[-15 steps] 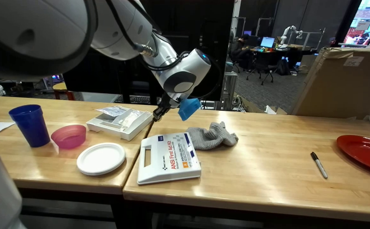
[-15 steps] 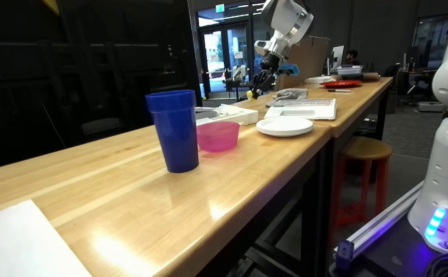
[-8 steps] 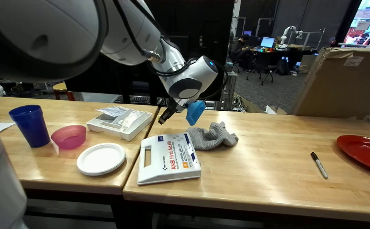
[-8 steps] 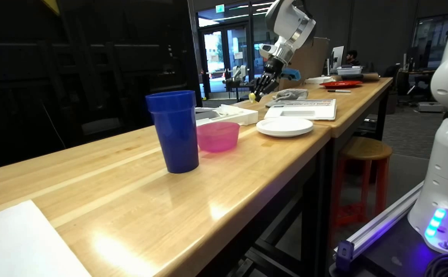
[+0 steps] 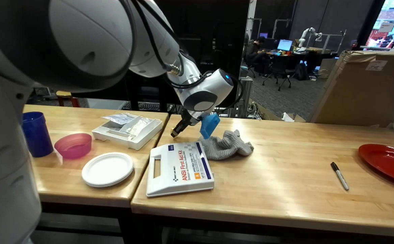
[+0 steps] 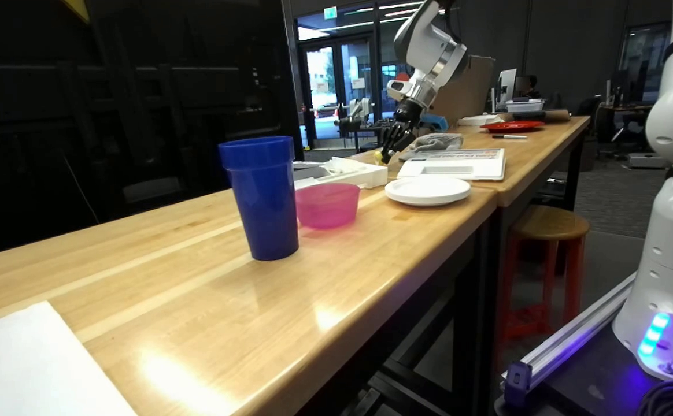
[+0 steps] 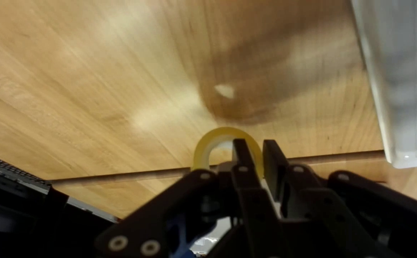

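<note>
A roll of yellowish tape [image 7: 200,152] is pinched in my gripper [image 7: 255,146]: one finger passes through the ring and the other lies against its outer side. The roll hangs above the wooden table, its shadow apart from it in the wrist view. In an exterior view my gripper [image 5: 173,133] points down and left behind the white first aid kit [image 5: 183,169]. The grey knitted cloth [image 5: 225,145] lies close on its right. In an exterior view the tape [image 6: 378,156] shows as a small yellow spot at the fingertips. The finger bases hide the ring's lower part.
An open white case [image 5: 132,134] with packets lies left of the gripper, across the table seam. White plates [image 5: 107,169], a pink bowl [image 5: 73,145] and a blue cup [image 6: 261,196] stand farther left. A marker [image 5: 340,175] and a red plate [image 5: 390,162] lie right.
Still gripping the tape, my gripper has come lower and a little to the right in an exterior view. The arm's upper links have swung right, partly covering the blue cup. Table objects have not moved.
</note>
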`<state>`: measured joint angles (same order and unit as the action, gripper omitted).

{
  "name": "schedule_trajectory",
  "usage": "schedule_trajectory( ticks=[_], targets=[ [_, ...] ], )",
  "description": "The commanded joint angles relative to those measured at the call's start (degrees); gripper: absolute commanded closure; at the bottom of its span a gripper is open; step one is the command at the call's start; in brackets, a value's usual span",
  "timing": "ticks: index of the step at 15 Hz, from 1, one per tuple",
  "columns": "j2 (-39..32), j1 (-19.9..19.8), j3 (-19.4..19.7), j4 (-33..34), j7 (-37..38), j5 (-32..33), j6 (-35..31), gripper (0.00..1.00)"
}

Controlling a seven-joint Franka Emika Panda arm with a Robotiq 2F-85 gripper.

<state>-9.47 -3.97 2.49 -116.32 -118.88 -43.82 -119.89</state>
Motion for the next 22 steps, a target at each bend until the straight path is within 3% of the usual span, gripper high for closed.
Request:
schedule_trajectory(
  ticks=[1,13,14,16,22],
  targets=[
    [-1.9,-1.0,-0.6,2.3,-0.6,-1.1,0.9,0.96],
    [-5.6,-2.9,-0.7,6.8,-1.1,-1.2,4.9,0.96],
    [-5.9,-3.0,-0.7,7.2,-0.9,-1.0,5.4,0.6],
    [-6.4,-3.1,-0.7,7.8,-0.9,-0.8,6.0,0.56],
    [-7.9,-3.6,-0.8,9.0,-1.0,-0.4,7.6,0.18]
  ],
)
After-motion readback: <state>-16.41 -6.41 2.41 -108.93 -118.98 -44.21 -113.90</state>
